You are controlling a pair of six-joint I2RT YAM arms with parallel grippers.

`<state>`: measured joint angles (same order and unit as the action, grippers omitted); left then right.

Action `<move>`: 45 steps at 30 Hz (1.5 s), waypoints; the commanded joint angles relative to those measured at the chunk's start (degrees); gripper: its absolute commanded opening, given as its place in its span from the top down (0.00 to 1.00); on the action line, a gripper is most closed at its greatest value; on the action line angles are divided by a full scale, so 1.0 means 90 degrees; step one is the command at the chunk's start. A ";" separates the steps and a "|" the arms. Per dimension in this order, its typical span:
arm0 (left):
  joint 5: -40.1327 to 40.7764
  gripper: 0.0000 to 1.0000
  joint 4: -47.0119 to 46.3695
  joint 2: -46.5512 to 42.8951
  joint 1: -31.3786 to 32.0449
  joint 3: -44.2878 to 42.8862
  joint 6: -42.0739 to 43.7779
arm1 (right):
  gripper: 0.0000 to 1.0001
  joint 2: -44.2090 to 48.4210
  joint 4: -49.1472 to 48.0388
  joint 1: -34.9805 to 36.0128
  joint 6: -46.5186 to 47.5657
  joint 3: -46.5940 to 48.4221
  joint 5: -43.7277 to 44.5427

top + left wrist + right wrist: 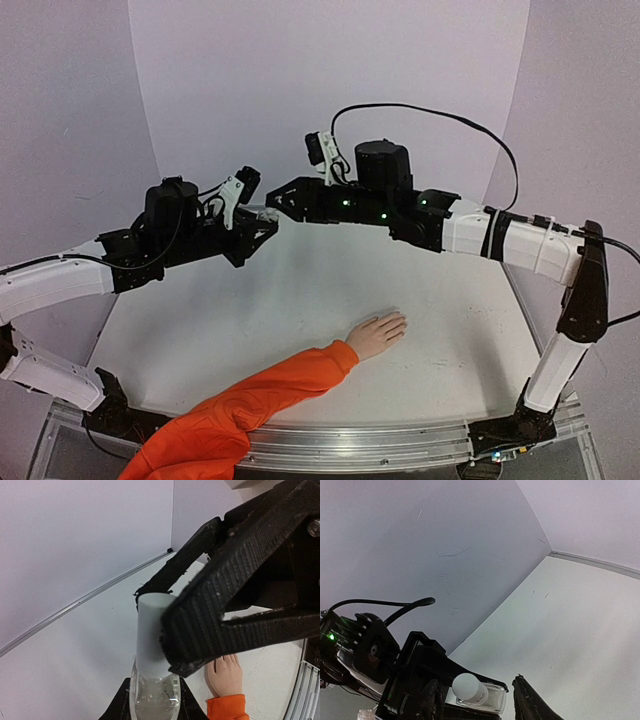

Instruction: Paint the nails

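Both arms are meeting in mid-air over the white table (pixel 460 300), grippers tip to tip. Left gripper (pixel 152 705) is clamping a small clear bottle (pixel 150 697) by its body, with 1 finger pressing on each side. The bottle's white cap (pixel 149 630) is on and pointing away from the left gripper toward the right one. Right gripper (pixel 474 679) is straddling that cap with its 2 fingers parted wider than the cap. The right wrist view is showing a gap on 1 side, so it is gripping nothing. Mannequin hand (pixel 378 335) is lying flat on the table near front centre, well apart from both grippers, with its orange sleeve (pixel 250 405) running off toward the near-left edge. Nails (pixel 399 322) are sitting at the fingertips pointing right, skin-coloured and too small to make out individually.
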<state>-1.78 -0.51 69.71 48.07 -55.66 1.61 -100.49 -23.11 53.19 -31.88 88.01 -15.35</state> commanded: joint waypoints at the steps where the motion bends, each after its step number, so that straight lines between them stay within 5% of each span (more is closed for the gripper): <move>1: -0.0167 1.00 -0.0362 -0.0021 0.0030 -0.0143 0.0085 | 0.56 0.0014 -0.0253 0.0041 -0.0042 0.0387 0.0110; 14: -0.0780 1.00 -0.0316 0.0032 0.0032 -0.0275 -0.0021 | 0.65 -0.0068 -0.0391 0.0037 0.0041 0.0397 -0.0226; 20: -0.1534 1.00 -0.0266 0.0002 0.0014 -0.0373 -0.0103 | 0.86 0.0126 -0.0592 0.0037 0.0393 0.0136 -0.0672; 23: -0.3272 1.00 -0.0253 -0.0020 -0.0296 -0.0487 -0.0443 | 0.96 0.0461 -0.0933 -0.0020 0.1120 -0.0294 -0.1634; 26: -0.6529 1.00 -0.0250 0.0238 -0.0736 -0.0867 -0.0848 | 1.00 0.0719 -0.1389 -0.0031 0.2420 -0.0917 -0.5082; 29: -0.7731 1.00 -0.0249 0.0275 -0.0820 -0.1067 -0.1033 | 1.00 0.0846 -0.1615 -0.0031 0.2399 -0.1193 -0.5671; 37: -0.6659 1.00 -0.0254 0.0011 -0.0825 -0.1063 -0.0794 | 1.00 0.0975 -0.1719 -0.0026 0.2348 -0.1416 -0.5013; 38: -0.6461 1.00 -0.0253 -0.0004 -0.0822 -0.1025 -0.0755 | 0.95 0.1016 -0.1712 -0.0022 0.2287 -0.1424 -0.4738; 41: -0.5431 1.00 -0.0251 -0.0094 -0.0820 -0.0798 -0.0531 | 0.61 0.1179 -0.1601 -0.0033 0.2033 -0.1427 -0.3561; 45: -0.3283 1.00 -0.0184 -0.0439 -0.0718 -0.0334 0.0048 | 0.24 0.1368 -0.0725 -0.0055 0.1648 -0.1151 -0.1510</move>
<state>-50.70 2.09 70.83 41.50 -60.18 -3.42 -92.16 -34.72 52.56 -13.69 75.35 -43.92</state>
